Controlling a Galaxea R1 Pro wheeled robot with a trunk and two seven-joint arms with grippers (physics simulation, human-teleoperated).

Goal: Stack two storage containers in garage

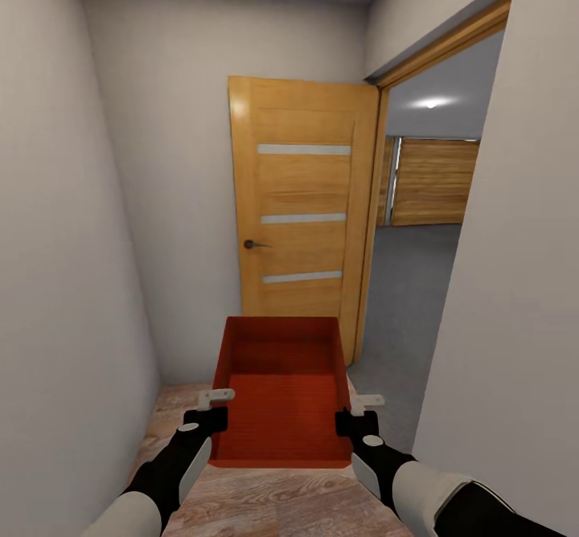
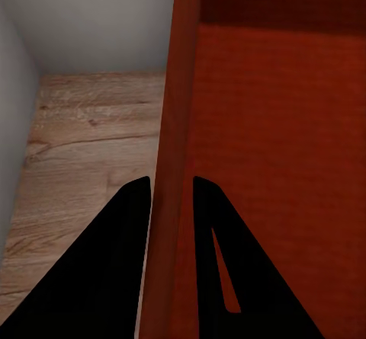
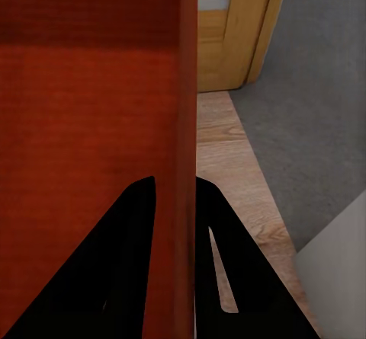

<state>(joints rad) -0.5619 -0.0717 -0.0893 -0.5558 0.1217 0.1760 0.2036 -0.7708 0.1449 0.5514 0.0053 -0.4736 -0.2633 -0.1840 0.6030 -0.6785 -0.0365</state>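
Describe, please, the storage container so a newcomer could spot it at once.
Start at the open wooden door ahead in the narrow white hallway. Just before it, above the wood-plank floor, the storage container hangs between the left gripper and right gripper. It is the one orange-red, open-topped tray.

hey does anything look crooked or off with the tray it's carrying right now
Nothing stands out. The storage container sits level and empty, its side walls pinched between the fingers of the left gripper and right gripper.

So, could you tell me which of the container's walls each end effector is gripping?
The left end effector clamps the storage container's left long wall; the right end effector clamps the opposite, right long wall, nearest the open door.
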